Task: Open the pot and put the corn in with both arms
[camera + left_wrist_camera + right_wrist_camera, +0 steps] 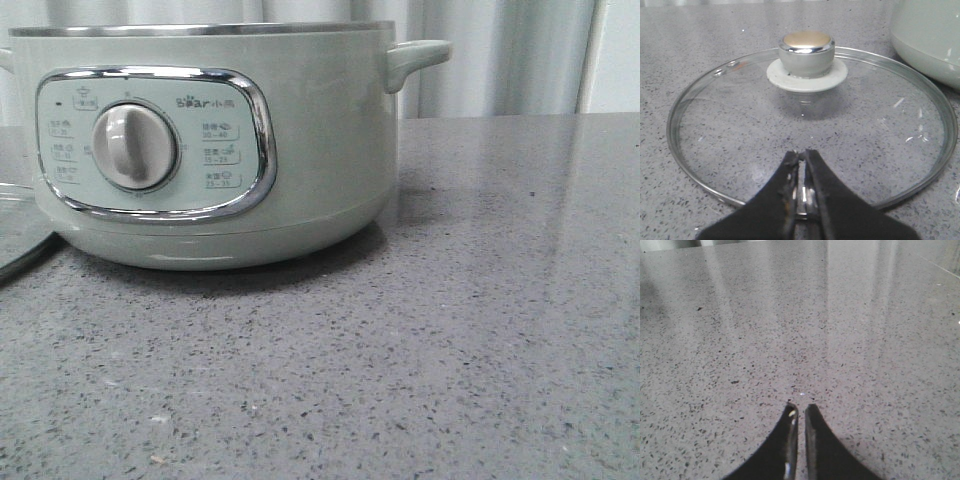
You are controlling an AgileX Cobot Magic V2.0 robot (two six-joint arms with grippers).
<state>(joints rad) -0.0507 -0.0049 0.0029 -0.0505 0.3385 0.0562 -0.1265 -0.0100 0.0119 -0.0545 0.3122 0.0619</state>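
A grey speckled stone countertop [450,330] fills the front view. On it, at about ten o'clock, stands the large round pale-green electric pot [300,150], uncovered, with a steel rim, a chrome-framed control panel and a grey-white dial [135,147]. One side handle [415,58] juts out at its two o'clock.

In the left wrist view a round clear glass lid [715,125] with a metal band lies flat on the counter, its silver, gold-topped knob [806,52] upward. The pot sits beside the lid at two o'clock. The black left gripper [801,165] hangs over the lid's near edge, fingers pressed together, holding nothing.

The black right gripper [801,412] sits above bare counter, fingers nearly touching, holding nothing.

The corn appears in no view.
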